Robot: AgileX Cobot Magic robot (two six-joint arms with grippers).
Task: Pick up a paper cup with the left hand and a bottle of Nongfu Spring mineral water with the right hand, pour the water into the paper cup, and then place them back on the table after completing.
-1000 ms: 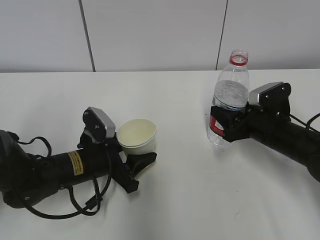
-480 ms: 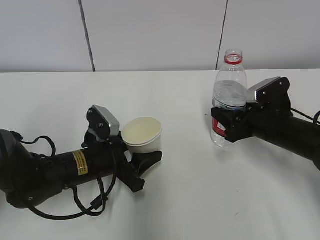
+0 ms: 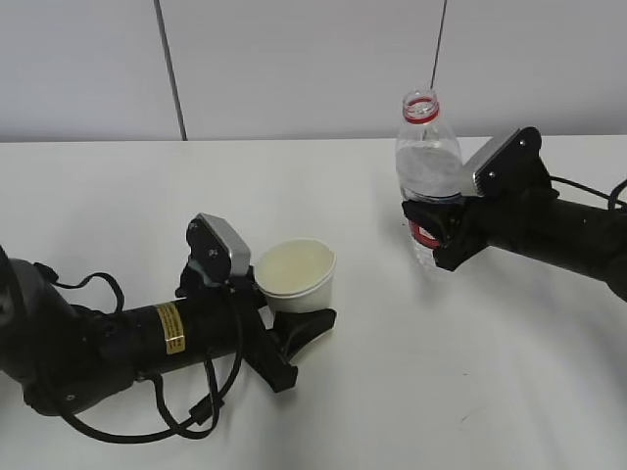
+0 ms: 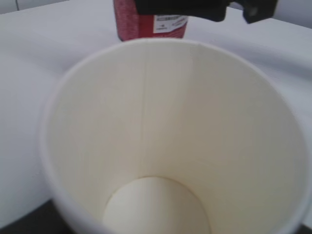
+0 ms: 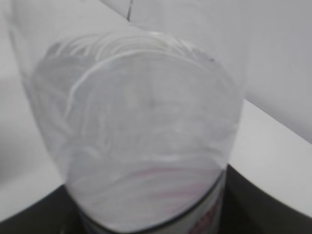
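The black left arm with the yellow label is lying low along the table, reaching toward the middle, and its gripper point(image 3: 294, 328) is clamping the white paper cup point(image 3: 297, 276) between its jaws. The cup is sitting upright with its mouth open, tipped slightly, and the left wrist view is looking straight down into its pale, dry interior point(image 4: 161, 161).

The black right arm without a label is coming in from the right edge, stretched nearly level. Its gripper point(image 3: 441, 235) is pinching the clear plastic water bottle with the red label and red neck ring point(image 3: 427, 162) around the labelled lower part. The bottle is uncapped, standing almost upright, leaning a touch to the left, well apart from the cup. The clear water point(image 5: 146, 146) is filling much of the bottle.

The broad white tabletop point(image 3: 392, 392) is spreading under both arms, and a pale panelled wall point(image 3: 294, 69) with dark seams is rising behind it.
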